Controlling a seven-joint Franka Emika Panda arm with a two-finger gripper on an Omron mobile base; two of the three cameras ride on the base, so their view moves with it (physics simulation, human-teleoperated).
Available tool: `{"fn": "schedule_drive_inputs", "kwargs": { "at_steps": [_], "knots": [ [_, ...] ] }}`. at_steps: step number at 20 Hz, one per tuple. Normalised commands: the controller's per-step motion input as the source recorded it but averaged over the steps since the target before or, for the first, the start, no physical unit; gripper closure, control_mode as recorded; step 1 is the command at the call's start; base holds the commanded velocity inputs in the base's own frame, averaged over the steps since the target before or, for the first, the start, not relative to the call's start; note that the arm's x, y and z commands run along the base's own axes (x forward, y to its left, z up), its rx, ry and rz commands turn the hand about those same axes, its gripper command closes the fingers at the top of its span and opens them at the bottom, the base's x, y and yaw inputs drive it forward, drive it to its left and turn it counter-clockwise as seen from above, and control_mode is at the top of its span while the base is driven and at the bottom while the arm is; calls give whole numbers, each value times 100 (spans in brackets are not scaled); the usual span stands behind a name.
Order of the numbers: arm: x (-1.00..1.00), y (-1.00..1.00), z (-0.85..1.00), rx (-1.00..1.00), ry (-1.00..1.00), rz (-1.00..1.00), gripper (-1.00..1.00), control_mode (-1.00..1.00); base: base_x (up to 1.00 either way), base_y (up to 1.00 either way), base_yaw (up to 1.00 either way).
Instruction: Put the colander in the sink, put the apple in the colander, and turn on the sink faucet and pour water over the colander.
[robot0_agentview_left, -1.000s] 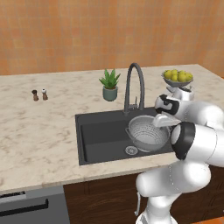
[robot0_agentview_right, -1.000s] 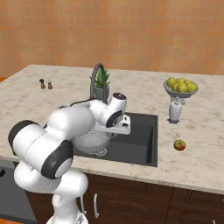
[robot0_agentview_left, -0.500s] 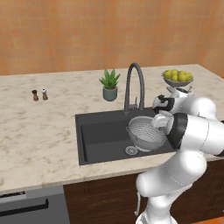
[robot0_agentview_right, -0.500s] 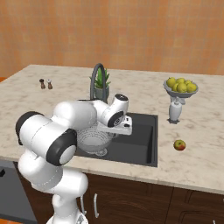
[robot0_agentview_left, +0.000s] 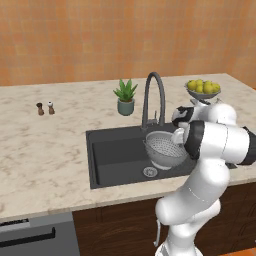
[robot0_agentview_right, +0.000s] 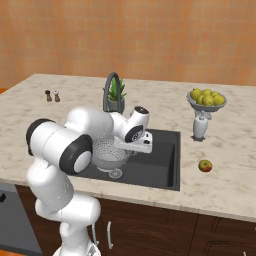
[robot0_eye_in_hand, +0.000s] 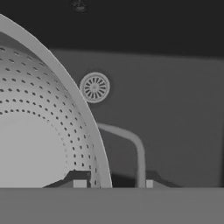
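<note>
- Hand view: gripper (robot0_eye_in_hand: 113, 183) sits at the colander (robot0_eye_in_hand: 39, 131) rim, one finger tip inside the wall, one outside by the side handle (robot0_eye_in_hand: 131, 148). Jaws look narrow across the rim; real contact is a judgement, cannot confirm from the tips alone.
- Left base view: colander (robot0_agentview_left: 165, 148) is over the sink (robot0_agentview_left: 117, 155), right half of the basin, near the drain (robot0_agentview_left: 149, 172), just under the sink faucet (robot0_agentview_left: 153, 97) spout. Looks slightly tilted; whether its base ring rests on the basin floor I cannot tell.
- Right base view: apple (robot0_agentview_right: 205, 165) lies on the counter (robot0_agentview_right: 230, 175) right of the sink, well apart from the colander, below the fruit bowl (robot0_agentview_right: 205, 100).
- Step, as I judge: colander placement, near its end; apple and tap steps not yet done.
- Risks: letting go while the bowl is tilted or off the floor could let it tip or slide; thin rim grip may slip; lifting out could snag the handle; faucet neck is close to the wrist, bump risk.
</note>
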Motion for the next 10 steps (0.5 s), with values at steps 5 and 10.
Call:
{"fn": "schedule_drive_inputs", "kwargs": {
  "at_steps": [5, 10],
  "knots": [
    [8, 16, -3, 0, -1, -6, 100, -100, 0, 0, 0],
    [-4, 15, -30, -3, -8, -7, 100, -100, 0, 0, 0]
  ]
}}
